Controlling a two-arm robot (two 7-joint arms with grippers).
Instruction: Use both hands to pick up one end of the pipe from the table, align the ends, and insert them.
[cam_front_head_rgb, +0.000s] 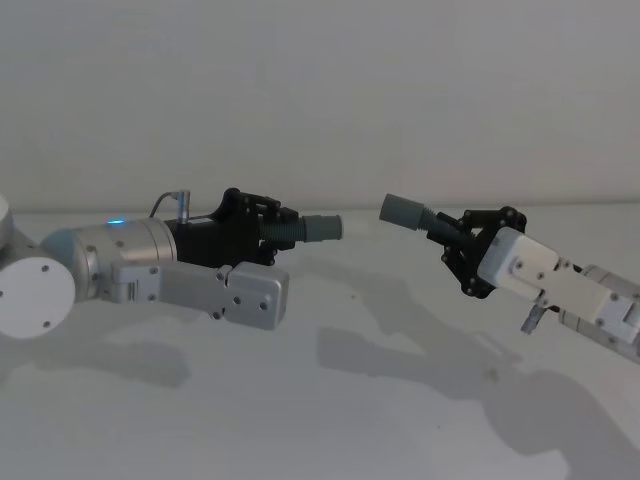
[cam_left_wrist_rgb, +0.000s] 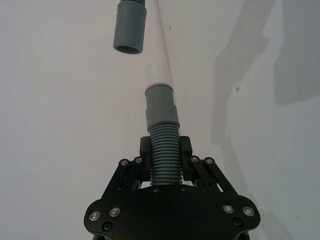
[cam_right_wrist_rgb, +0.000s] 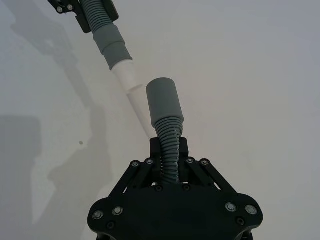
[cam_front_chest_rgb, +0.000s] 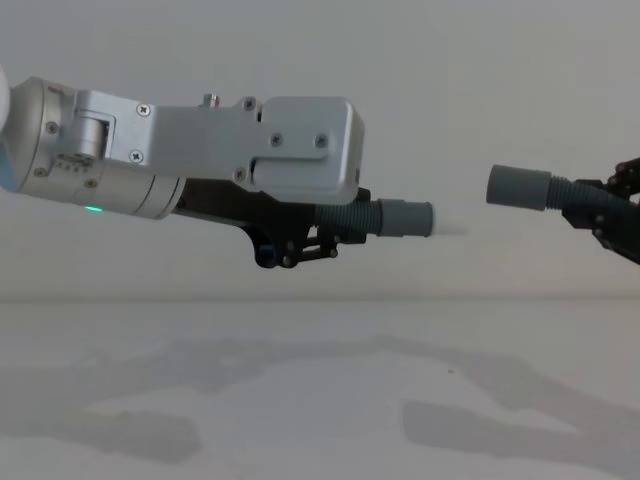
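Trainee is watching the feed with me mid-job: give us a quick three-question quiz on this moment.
1. True or false: the left hose piece and the right hose piece both lie on the table.
2. The white tip sticks out of which: A) the left cuff, B) the right cuff?
3. Fill in: in the chest view, the right cuff sits ___ than the left cuff.
Key: 1 false, the left gripper and right gripper hold them up; 2 A; 3 higher.
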